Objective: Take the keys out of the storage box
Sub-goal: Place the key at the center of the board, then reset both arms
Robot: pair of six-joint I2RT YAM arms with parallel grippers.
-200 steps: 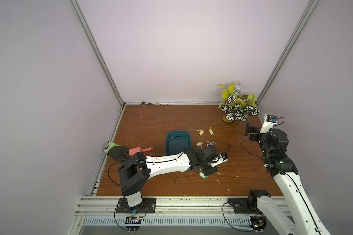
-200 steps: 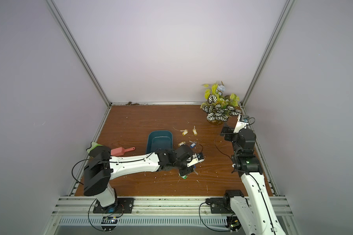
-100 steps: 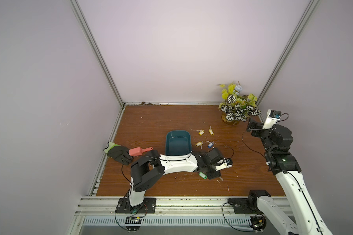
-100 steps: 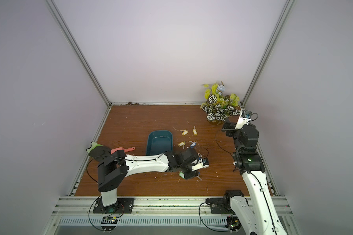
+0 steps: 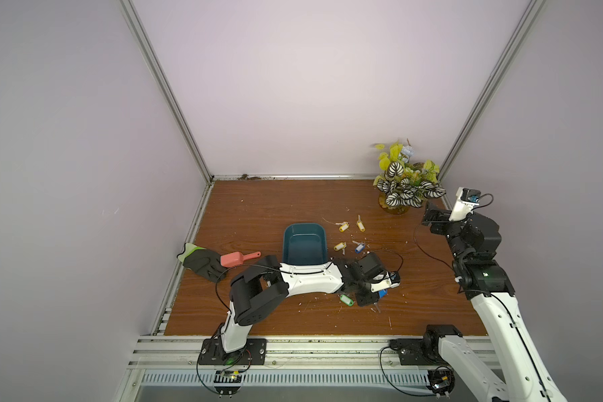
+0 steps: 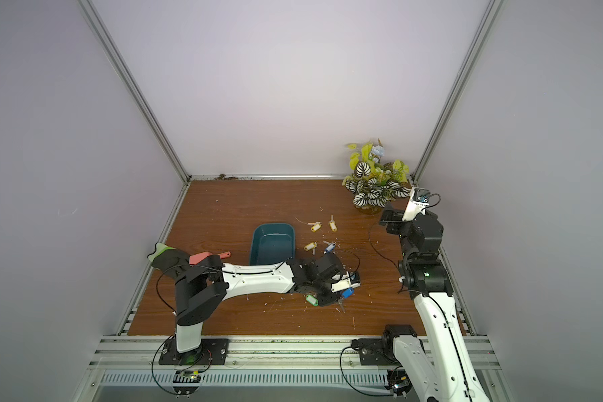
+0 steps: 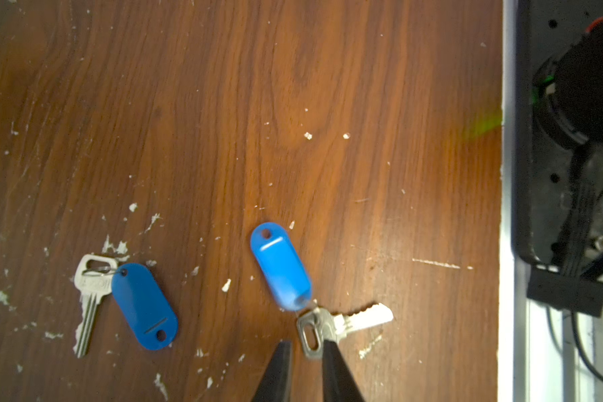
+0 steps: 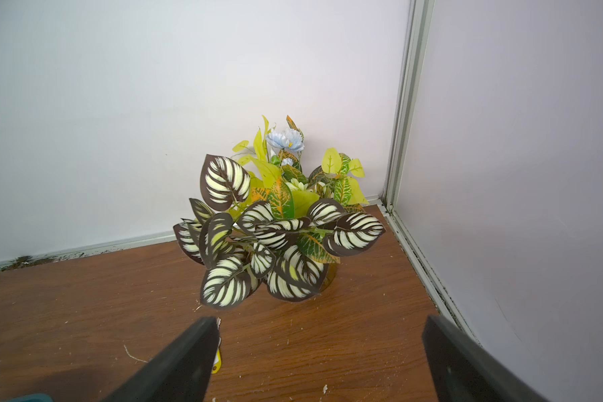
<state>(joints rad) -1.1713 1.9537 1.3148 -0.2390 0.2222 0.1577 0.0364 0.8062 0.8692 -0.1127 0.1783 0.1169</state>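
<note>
**Storage box** (image 5: 304,226): stands at the centre of the table, long axis running 12 to 6 o'clock. In both top views the interior shows bare teal and no key is seen inside. The 6 o'clock end is covered by the left arm, so it is unconfirmed.

**Keys:** all those in view lie on the table, outside the box.
- Three yellow-tagged keys (image 5: 343,227) and one blue-tagged key (image 5: 358,247) are scattered between 1 and 3 o'clock of the box, each apart from the others.
- A green-tagged key (image 5: 346,300) lies at 5 o'clock, just beside the left arm's wrist.
- In the left wrist view a bright blue tag (image 7: 281,266) lies on the wood. The metal head of its key sits between the tips of the left gripper (image 7: 307,348).
- A second blue-tagged key (image 7: 143,306) lies flat nearby, not touching the first.

**Left gripper:** low over the table at 4 to 5 o'clock of the box. The jaws are narrowly parted, with bare wood showing between one finger and the key head. Judged a release, not a pinch. Setting down here keeps this key clear of the box and of the 1 to 3 o'clock scatter.

**Right gripper** (image 8: 320,322): raised at the 3 o'clock edge and facing the potted plant (image 8: 279,236) in the 1 o'clock corner. The jaws are spread wide with nothing between them. Judged parked clear of the left arm's reach.

**Other items:** a glove (image 5: 202,264) and a red scoop (image 5: 237,258) lie at 9 o'clock of the box and play no part in the task.

**Finding:** removal appears almost done, but the covered end of the box needs checking.
</note>
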